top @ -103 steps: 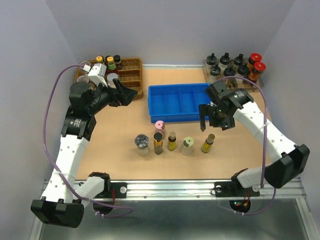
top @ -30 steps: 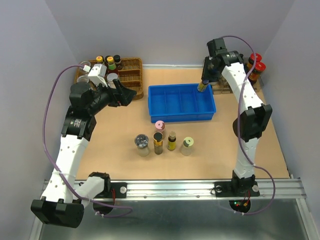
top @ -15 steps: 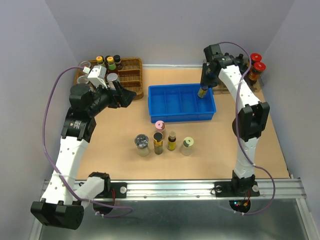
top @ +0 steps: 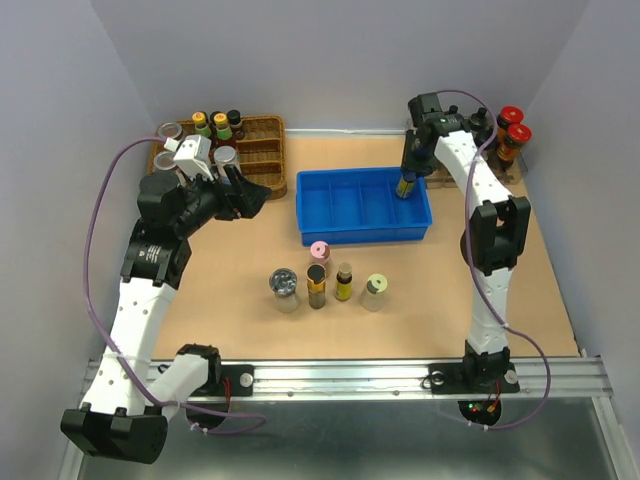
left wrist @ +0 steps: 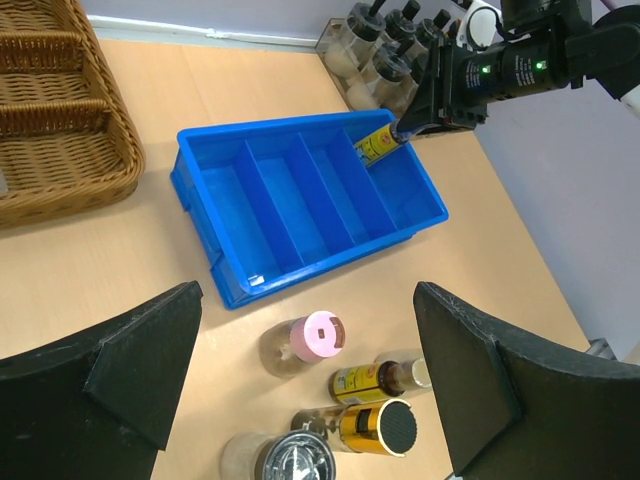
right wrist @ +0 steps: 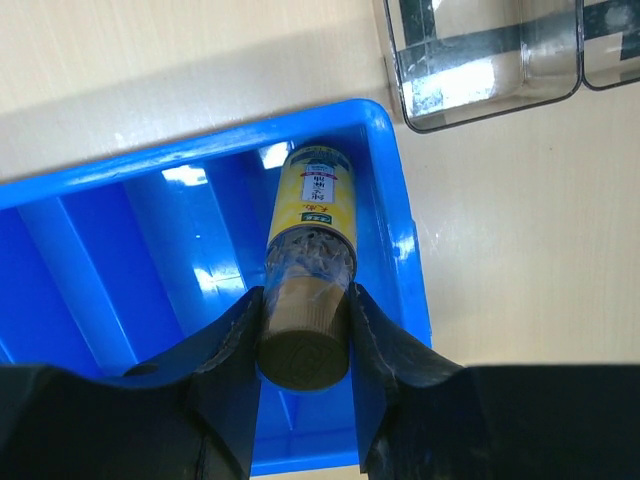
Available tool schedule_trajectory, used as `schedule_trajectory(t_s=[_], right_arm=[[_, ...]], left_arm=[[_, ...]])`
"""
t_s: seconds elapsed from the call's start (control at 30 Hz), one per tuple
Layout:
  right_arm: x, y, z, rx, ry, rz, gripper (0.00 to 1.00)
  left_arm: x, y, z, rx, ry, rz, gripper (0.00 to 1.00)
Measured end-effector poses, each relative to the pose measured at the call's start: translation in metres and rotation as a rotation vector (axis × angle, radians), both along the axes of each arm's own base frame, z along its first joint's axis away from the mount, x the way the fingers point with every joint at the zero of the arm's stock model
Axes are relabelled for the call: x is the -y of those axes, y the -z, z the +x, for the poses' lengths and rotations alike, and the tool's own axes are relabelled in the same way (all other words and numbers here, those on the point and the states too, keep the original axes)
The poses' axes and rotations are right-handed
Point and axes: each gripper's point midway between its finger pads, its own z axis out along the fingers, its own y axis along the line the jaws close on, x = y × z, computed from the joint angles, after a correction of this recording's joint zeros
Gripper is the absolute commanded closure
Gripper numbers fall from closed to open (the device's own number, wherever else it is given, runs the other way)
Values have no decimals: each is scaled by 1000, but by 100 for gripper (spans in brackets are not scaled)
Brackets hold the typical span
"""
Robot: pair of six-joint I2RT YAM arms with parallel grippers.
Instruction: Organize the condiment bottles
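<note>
The right gripper (right wrist: 305, 335) is clamped on the brown cap end of a slim yellow-labelled bottle (right wrist: 311, 215). One black finger presses each side of the cap, and the labelled body reaches out past the fingertips. That body hangs inside the end compartment of the blue plastic divided tray (right wrist: 396, 190), on the side nearest the clear cruets with black knob tops (left wrist: 385, 50). Whether its base touches the tray floor cannot be told.

The left gripper (left wrist: 308, 290) has its jaws spread wide with nothing between them. Ahead of and below its fingertips, five containers stand grouped on the tan table. They are a pink-lidded jar (left wrist: 322, 333), a slim yellow bottle (left wrist: 366, 381), a dark-capped brown bottle (left wrist: 385, 428), a silver-lidded clear jar (left wrist: 297, 458) and a pale-green-lidded jar (top: 375, 290). A brown wicker basket (left wrist: 60, 150) lies off to the outer side of the left jaw.
</note>
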Motion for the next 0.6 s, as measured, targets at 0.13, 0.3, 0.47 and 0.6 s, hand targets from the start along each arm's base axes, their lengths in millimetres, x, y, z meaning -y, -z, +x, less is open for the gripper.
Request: schedule_trajectory(t_s=[0.13,0.3,0.47,0.6], right_arm=[[0,0,6,10,-9,-4,40],[0,12,9,-11,-14,-7,23],[2,19,10,-26,-16,-12,20],[1,12,13,-7,-17,-9,16]], left_arm=[[0,0,0,-1,-2,-3,1],[-1,-1,-1,0,-6,-5,1],[-1,-1,-1,-4,-10,-9,1],[-1,-1,-1,-4,-11,-10,1]])
